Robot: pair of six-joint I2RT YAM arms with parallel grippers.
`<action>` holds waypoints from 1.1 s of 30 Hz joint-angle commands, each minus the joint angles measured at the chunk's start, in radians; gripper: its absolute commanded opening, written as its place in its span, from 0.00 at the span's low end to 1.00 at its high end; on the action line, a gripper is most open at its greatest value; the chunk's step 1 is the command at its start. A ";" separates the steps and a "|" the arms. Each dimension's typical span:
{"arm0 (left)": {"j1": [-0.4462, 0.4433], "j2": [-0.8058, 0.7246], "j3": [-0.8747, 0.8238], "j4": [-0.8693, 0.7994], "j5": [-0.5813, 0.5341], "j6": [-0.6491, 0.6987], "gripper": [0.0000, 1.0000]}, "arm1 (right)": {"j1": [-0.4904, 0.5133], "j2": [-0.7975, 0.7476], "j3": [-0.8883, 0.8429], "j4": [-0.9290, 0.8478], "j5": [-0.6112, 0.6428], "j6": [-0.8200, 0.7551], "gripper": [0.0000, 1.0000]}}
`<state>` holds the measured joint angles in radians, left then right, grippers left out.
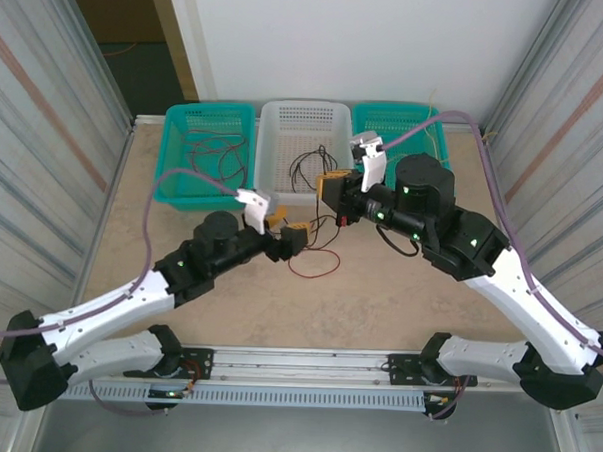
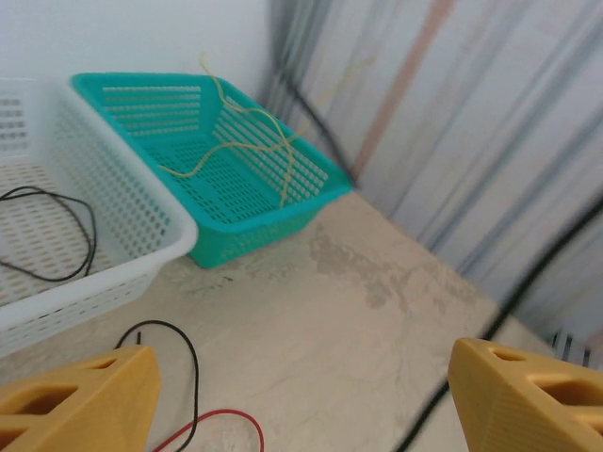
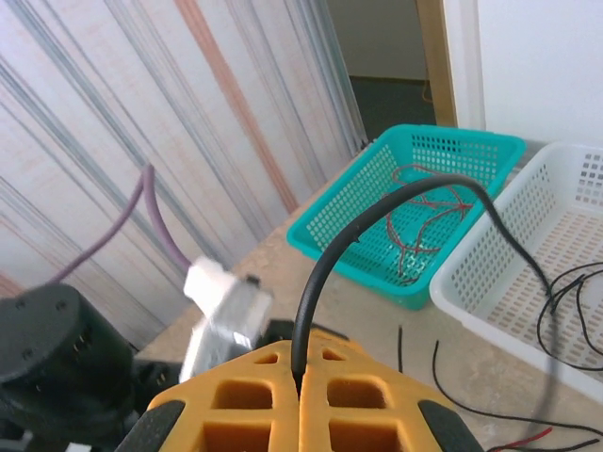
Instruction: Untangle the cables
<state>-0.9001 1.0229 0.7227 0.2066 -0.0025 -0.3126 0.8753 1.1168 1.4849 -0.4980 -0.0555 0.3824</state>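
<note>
My right gripper (image 3: pixel 301 372) is shut on a black cable (image 3: pixel 377 212), which arcs up out of the closed yellow fingers and over toward the white basket. In the top view the right gripper (image 1: pixel 333 187) hangs just in front of that basket. My left gripper (image 1: pixel 291 234) hovers well above the table middle; its yellow fingers (image 2: pixel 80 400) stand wide apart with nothing between them. Under the left gripper (image 2: pixel 301 363) lie a thin black cable (image 2: pixel 184 344) and a red cable (image 2: pixel 231 419). The red cable (image 1: pixel 325 270) loops on the table between the two arms.
Three baskets line the far edge. The left teal basket (image 1: pixel 177 151) holds red cables (image 3: pixel 429 212), the white basket (image 1: pixel 286 115) holds black cables (image 2: pixel 57 235), and the right teal basket (image 2: pixel 311 202) holds a yellow cable (image 2: pixel 236 151). Corrugated walls close both sides.
</note>
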 commanded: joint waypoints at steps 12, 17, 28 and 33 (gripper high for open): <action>-0.160 0.106 0.048 0.108 -0.180 0.409 0.78 | -0.101 -0.055 0.064 0.042 -0.225 0.084 0.00; -0.183 0.109 0.017 0.150 -0.267 0.482 0.67 | -0.103 -0.067 0.055 0.061 -0.234 0.094 0.00; -0.184 0.085 -0.014 0.136 -0.278 0.434 0.49 | -0.150 -0.079 0.059 0.069 -0.261 0.113 0.00; -0.185 0.072 -0.017 0.120 -0.281 0.396 0.39 | -0.162 -0.080 0.044 0.081 -0.256 0.118 0.00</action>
<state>-1.0801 1.1225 0.7193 0.3168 -0.2604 0.1120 0.7238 1.0542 1.5227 -0.4633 -0.2928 0.4725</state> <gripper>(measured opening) 0.404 0.060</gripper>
